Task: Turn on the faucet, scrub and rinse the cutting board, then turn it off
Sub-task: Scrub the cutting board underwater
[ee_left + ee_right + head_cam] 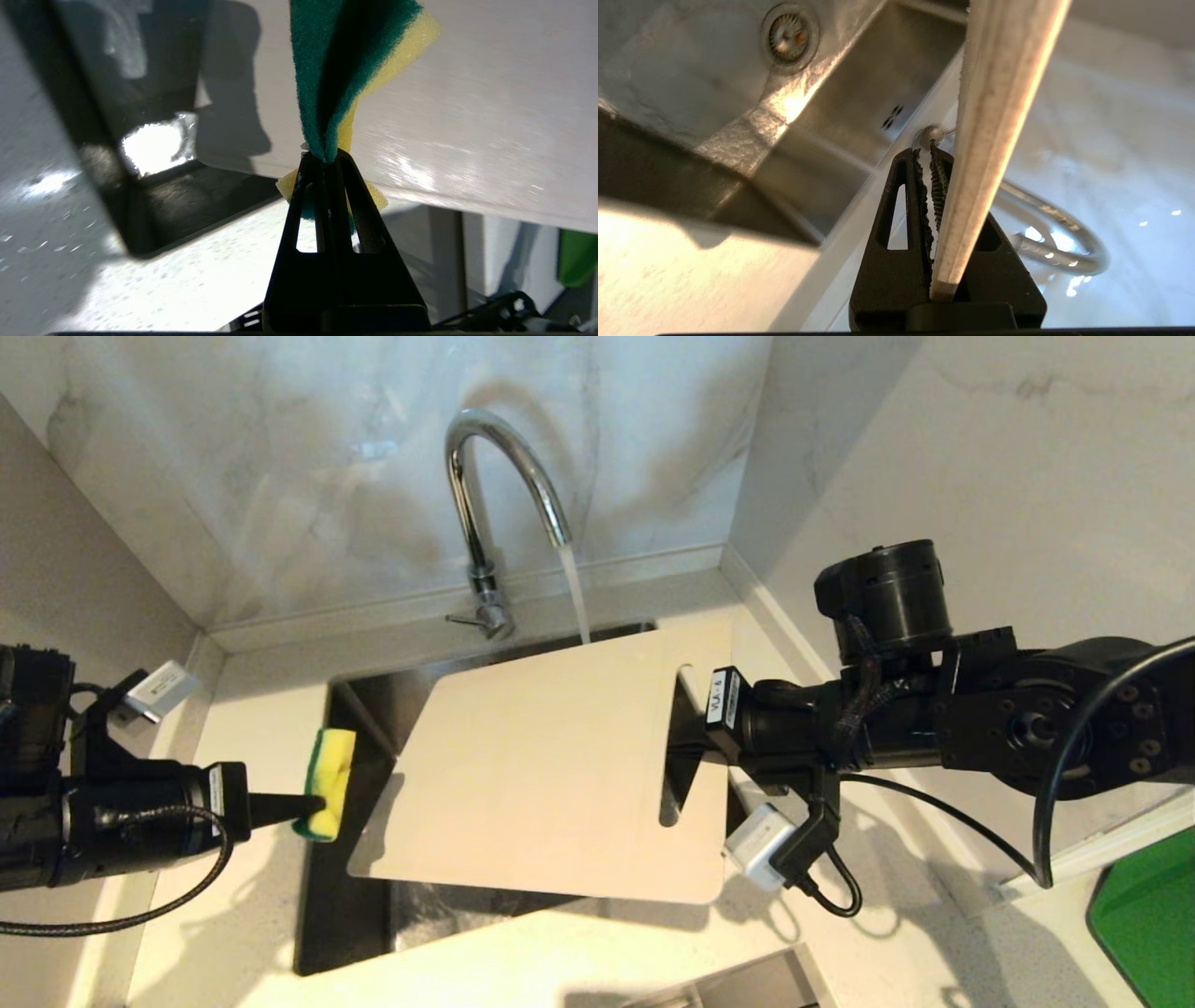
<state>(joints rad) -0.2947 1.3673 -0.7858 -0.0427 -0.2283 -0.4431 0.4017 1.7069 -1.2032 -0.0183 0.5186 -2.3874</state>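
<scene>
I am counting one sponge, one cutting board, one faucet, one sink and my two grippers.

Nearest me, the left gripper [297,805] is clenching the yellow-and-green sponge [329,782], pinched so hard in the left wrist view that the sponge [348,70] is folding around the fingertips [312,163]. The sponge is sitting just beside the board's left edge, over the sink's left rim; I cannot tell whether it is touching the board.

The right gripper [689,733] is reaching in from the right and gripping the cutting board [541,775] at its handle end, by the elongated slot. In the right wrist view the board's edge [994,116] is wedged between the ribbed pads [941,182], jaws nearly closed on it. The gripper tips are mostly hidden behind the board in the head view. A white tag on that wrist is reading something like "VLA", with a 6 after it.

The board is hanging flat over the dark sink [322,896], covering most of the basin, so the drain is showing only in the right wrist view.

Beyond both grippers, the faucet [485,504] is standing at the back of the sink against the marble wall. Water is pouring from its spout and meeting the board's far edge; whether it is landing on the board or passing behind it is unclear. Its small lever is sticking out leftward at the base.

A green object at the far right is being cut off by the frame edge.
</scene>
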